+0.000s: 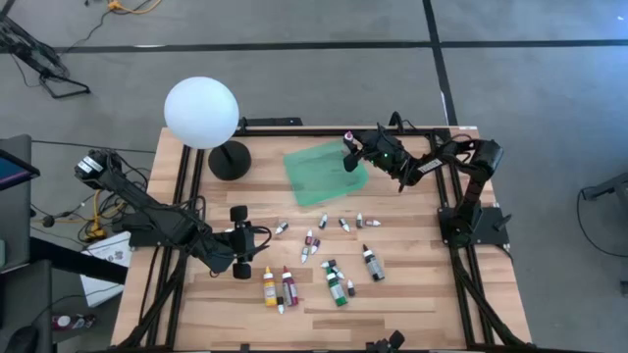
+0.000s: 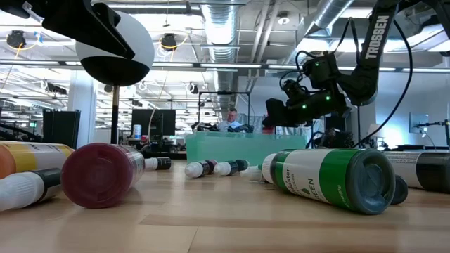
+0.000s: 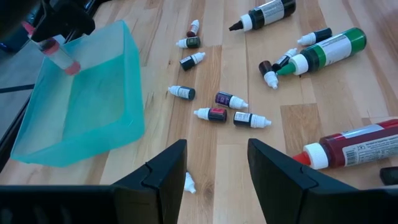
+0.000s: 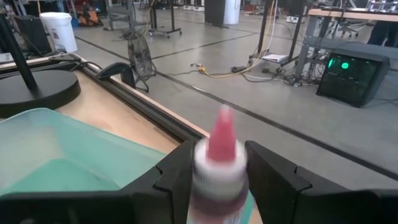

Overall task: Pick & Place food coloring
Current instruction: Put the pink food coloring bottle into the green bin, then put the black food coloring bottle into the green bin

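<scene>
Several food coloring bottles lie on their sides on the wooden table: yellow (image 1: 268, 286), red (image 1: 288, 284), green (image 1: 337, 284) and dark (image 1: 371, 263) ones, with tiny white-tipped droppers (image 1: 312, 240) among them. My right gripper (image 1: 351, 152) is over the green tray (image 1: 324, 169), shut on a pink-tipped bottle (image 4: 219, 155). My left gripper (image 1: 240, 243) is open and raised at the left of the bottles, holding nothing. One dropper (image 3: 188, 182) lies beyond its finger. My right gripper pinches the pink-tipped bottle between its two fingers (image 4: 177, 177), just under the white cap collar (image 4: 217, 171). The bottle is lifted clear above the tray, and its pink tip points up. The left wrist view shows it (image 3: 59, 53) tilted over the tray's far end.
A white globe lamp (image 1: 201, 113) on a black round base (image 1: 230, 159) stands left of the tray. A black frame runs along the table's edges (image 1: 461, 294). The tray's floor (image 3: 81, 118) is bare. Bare wood shows along the near edge.
</scene>
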